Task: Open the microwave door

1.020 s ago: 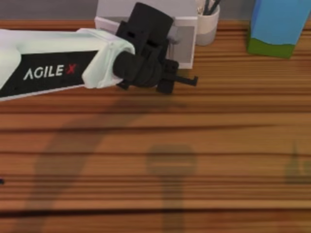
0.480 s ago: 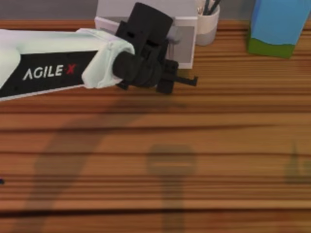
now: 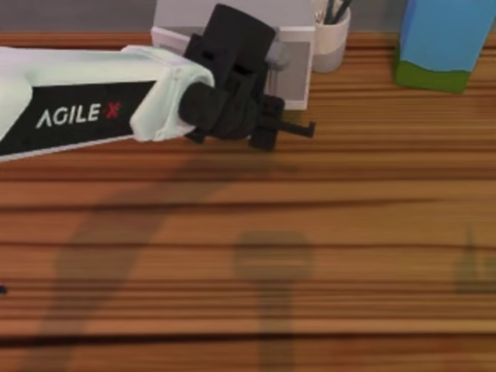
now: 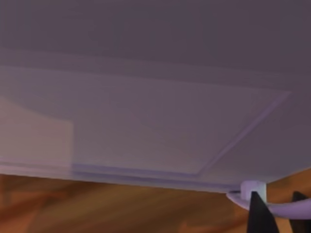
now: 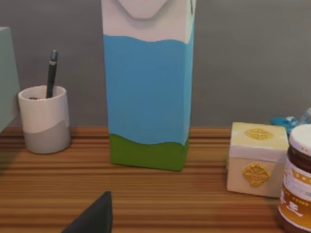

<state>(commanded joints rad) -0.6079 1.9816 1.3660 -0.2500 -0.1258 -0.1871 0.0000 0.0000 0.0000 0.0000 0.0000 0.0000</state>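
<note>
Our left gripper (image 3: pixel 298 128) reached the microwave door (image 4: pixel 146 131) upper centre; claw state unclear, door apparently unopened

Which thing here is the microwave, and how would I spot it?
Look along the back edge of the wooden table, where the left arm's black hand reaches. The microwave is the boxy silver-grey thing there, left of the white pen cup. Unlike the tall blue-and-green carton, it is low and plain grey.
</note>
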